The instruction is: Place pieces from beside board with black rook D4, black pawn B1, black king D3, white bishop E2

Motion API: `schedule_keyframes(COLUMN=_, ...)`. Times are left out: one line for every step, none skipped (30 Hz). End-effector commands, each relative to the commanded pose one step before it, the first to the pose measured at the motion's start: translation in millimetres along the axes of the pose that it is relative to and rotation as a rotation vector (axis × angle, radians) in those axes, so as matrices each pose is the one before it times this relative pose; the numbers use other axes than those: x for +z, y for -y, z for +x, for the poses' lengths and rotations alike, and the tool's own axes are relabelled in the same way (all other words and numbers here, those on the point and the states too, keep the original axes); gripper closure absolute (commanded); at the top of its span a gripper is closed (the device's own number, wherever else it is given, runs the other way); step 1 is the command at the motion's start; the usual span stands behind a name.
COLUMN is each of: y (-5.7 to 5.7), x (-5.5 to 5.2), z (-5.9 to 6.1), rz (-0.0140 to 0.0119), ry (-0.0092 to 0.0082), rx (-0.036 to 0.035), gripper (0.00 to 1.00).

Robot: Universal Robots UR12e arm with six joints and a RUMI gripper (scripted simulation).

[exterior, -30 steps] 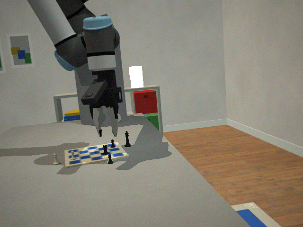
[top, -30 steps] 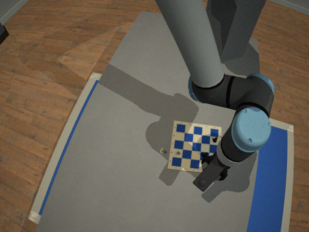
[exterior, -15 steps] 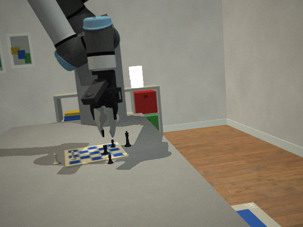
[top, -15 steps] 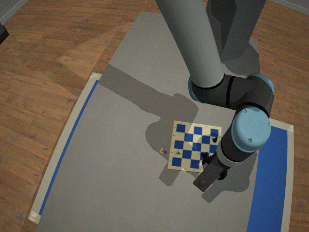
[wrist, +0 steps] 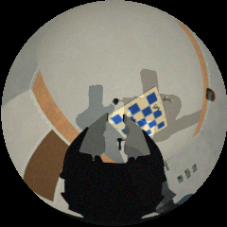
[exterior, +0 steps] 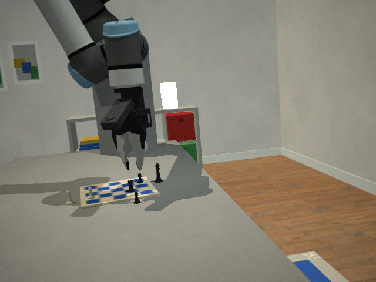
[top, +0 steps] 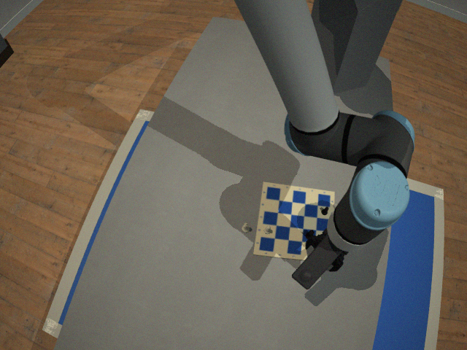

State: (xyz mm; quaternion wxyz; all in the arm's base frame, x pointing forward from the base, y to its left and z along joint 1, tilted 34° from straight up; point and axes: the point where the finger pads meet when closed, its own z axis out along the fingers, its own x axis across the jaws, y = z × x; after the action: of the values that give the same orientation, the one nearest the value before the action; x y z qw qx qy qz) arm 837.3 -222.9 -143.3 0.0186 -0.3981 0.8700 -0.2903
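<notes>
Board (top: 284,256) (exterior: 104,202) (wrist: 142,96): blue + cream checks, cream border. Table (top: 169,244) (exterior: 151,242) (wrist: 113,52) plain grey. Claw (top: 326,250) (exterior: 133,165) (wrist: 115,113) blk up top, lt grey fingers w/ blk tips. Arm (top: 301,68) (exterior: 65,30) grey + dk grey, lt blue caps. Floor (top: 56,150) (exterior: 291,206) brown wood grain. Bins: one red (exterior: 180,128), one green (exterior: 190,151).
</notes>
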Motion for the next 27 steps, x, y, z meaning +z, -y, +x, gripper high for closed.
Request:
schedule_keyframes(y=0.44, x=-0.66, z=-0.37, rz=0.00092, ry=0.00060, rx=0.00002, gripper=0.80)
schedule_keyframes(y=0.00, x=0.00, z=0.00, rz=0.00000, ry=0.00000, rx=0.00000, gripper=0.80)
schedule_keyframes(y=0.00, x=0.02, z=0.00, rz=0.00000, ry=0.00000, rx=0.00000, gripper=0.80)
schedule_keyframes(y=0.00, x=0.04, z=0.00, rz=0.00000, ry=0.00000, rx=0.00000, gripper=0.80)
schedule_keyframes(y=0.00, x=0.08, z=0.00, rz=0.00000, ry=0.00000, rx=0.00000, gripper=0.80)
schedule_keyframes(y=0.00, x=0.00, z=0.00, rz=0.00000, ry=0.00000, rx=0.00000, gripper=0.80)
schedule_keyframes(y=0.00, x=0.00, z=0.00, rz=0.00000, ry=0.00000, rx=0.00000, gripper=0.80)
schedule_keyframes(y=0.00, x=0.12, z=0.00, rz=0.00000, ry=0.00000, rx=0.00000, gripper=0.80)
schedule_keyframes(y=0.00, x=0.18, z=0.00, rz=0.00000, ry=0.00000, rx=-0.00001, gripper=0.80)
schedule_keyframes(y=0.00, x=0.24, z=0.00, rz=0.00000, ry=0.00000, rx=-0.00001, gripper=0.80)
schedule_keyframes(y=0.00, x=0.31, z=0.00, rz=0.00000, ry=0.00000, rx=-0.00001, gripper=0.80)
schedule_keyframes(y=0.00, x=0.38, z=0.00, rz=0.00000, ry=0.00001, rx=-0.00001, gripper=0.80)
schedule_keyframes(y=0.00, x=0.46, z=0.00, rz=0.00000, ry=0.00001, rx=-0.00002, gripper=0.80)
schedule_keyframes(y=0.00, x=0.54, z=0.00, rz=0.00000, ry=0.00001, rx=-0.00002, gripper=0.80)
schedule_keyframes(y=0.00, x=0.62, z=0.00, rz=0.00000, ry=0.00001, rx=-0.00002, gripper=0.80)
schedule_keyframes(y=0.00, x=0.70, z=0.00, rz=0.00000, ry=0.00001, rx=-0.00002, gripper=0.80)
schedule_keyframes(y=0.00, x=0.78, z=0.00, rz=0.00000, ry=0.00001, rx=-0.00003, gripper=0.80)
schedule_keyframes(y=0.00, x=0.87, z=0.00, rz=0.00000, ry=0.00000, rx=-0.00001, gripper=0.80)
schedule_keyframes(y=0.00, x=0.95, z=0.00, rz=0.00000, ry=0.00000, rx=0.00000, gripper=0.80)
schedule_keyframes(y=0.00, x=1.03, z=0.00, rz=0.00000, ry=0.00000, rx=0.00000, gripper=0.80)
schedule_keyframes(y=0.00, x=1.10, z=0.00, rz=0.00000, ry=0.00000, rx=0.00000, gripper=0.80)
schedule_keyframes(y=0.00, x=1.17, z=0.00, rz=0.00000, ry=0.00000, rx=0.00000, gripper=0.80)
schedule_keyframes(y=0.00, x=0.00, z=0.00, rz=0.00000, ry=0.00000, rx=0.00000, gripper=0.80)
schedule_keyframes(y=0.00, x=0.00, z=0.00, rz=0.00000, ry=0.00000, rx=0.00000, gripper=0.80)
schedule_keyframes(y=0.01, x=1.24, z=0.00, rz=0.00000, ry=0.00000, rx=0.00000, gripper=0.80)
schedule_keyframes(y=0.00, x=1.31, z=0.00, rz=0.00000, ry=0.00000, rx=0.00000, gripper=0.80)
schedule_keyframes(y=0.00, x=1.37, z=0.01, rz=0.00000, ry=0.00000, rx=0.00000, gripper=0.80)
